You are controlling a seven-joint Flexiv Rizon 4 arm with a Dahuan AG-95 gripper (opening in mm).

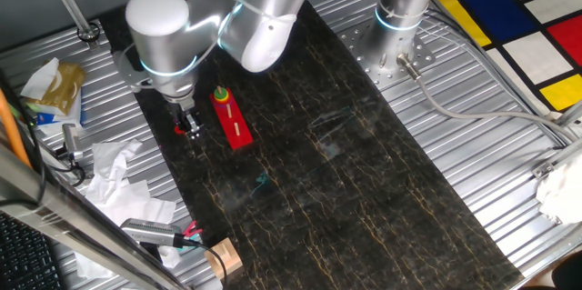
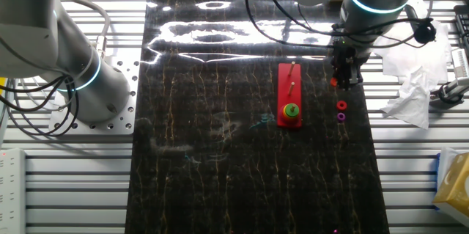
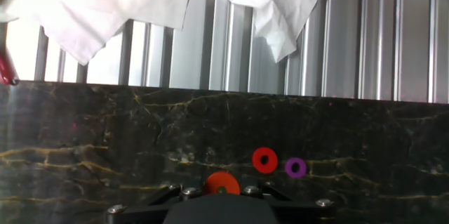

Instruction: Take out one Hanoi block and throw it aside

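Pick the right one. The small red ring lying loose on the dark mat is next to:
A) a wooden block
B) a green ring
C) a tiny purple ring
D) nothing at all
C. In the hand view the small red plastic ring lies on the dark marbled mat right beside a tiny purple ring; the other fixed view shows the same pair.

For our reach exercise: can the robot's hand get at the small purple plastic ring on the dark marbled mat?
Probably, once emptied: the hand seems to grip an orange-red plastic ring. The purple ring lies uncovered nearby, a small red ring close beside it.
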